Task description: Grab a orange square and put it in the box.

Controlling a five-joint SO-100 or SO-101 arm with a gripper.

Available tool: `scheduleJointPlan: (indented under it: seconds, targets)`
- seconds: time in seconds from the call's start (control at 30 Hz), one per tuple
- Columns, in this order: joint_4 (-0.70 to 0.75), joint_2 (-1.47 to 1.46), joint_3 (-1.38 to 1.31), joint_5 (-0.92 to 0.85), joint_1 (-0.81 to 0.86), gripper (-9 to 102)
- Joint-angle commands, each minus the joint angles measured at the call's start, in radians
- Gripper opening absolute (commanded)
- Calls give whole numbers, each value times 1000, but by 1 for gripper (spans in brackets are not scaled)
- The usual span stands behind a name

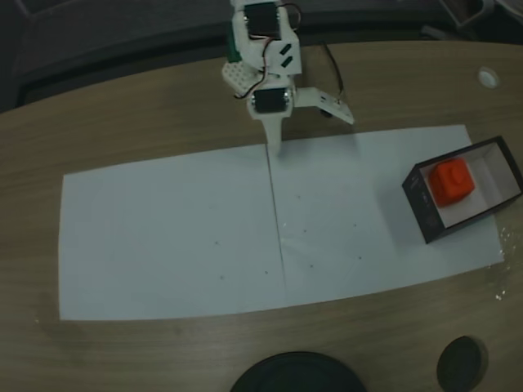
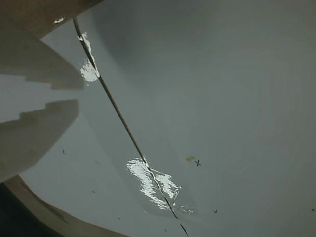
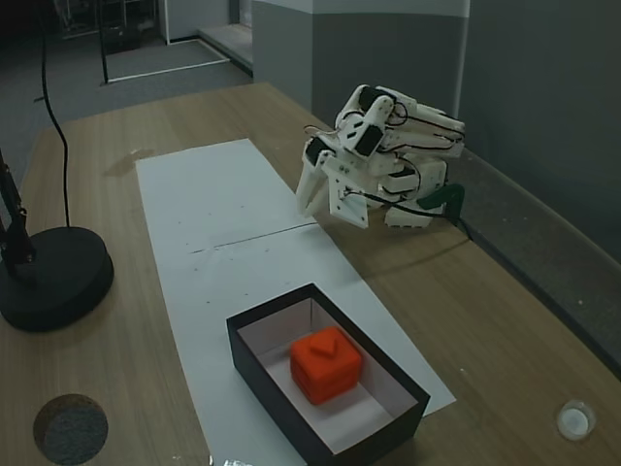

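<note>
The orange square [image 1: 451, 181] [image 3: 325, 364] lies inside the box [image 1: 417, 200] [image 3: 272, 374], on its white floor, toward the box's left end in a fixed view. The box stands on the right end of the white paper. My gripper [image 1: 311, 133] [image 3: 330, 216] is far from it, at the paper's back edge near the seam between the sheets, on the folded white arm. Its jaws are shut and nothing is between them. In the wrist view the gripper [image 2: 79, 95] comes in from the left, over bare paper and the taped seam.
White paper sheets [image 1: 163, 237] cover the middle of the wooden table. A large black round base [image 1: 298, 374] [image 3: 53, 277] and a small round hole are near the table's front edge. A small white cap [image 1: 488, 77] [image 3: 575, 420] lies beyond the box.
</note>
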Motion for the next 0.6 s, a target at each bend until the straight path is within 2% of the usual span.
scheduleJointPlan:
  seconds: [0.0, 0.57]
  targets:
    - [21, 20, -61, 9, 12, 0]
    - [23, 23, -60, 9, 8, 0]
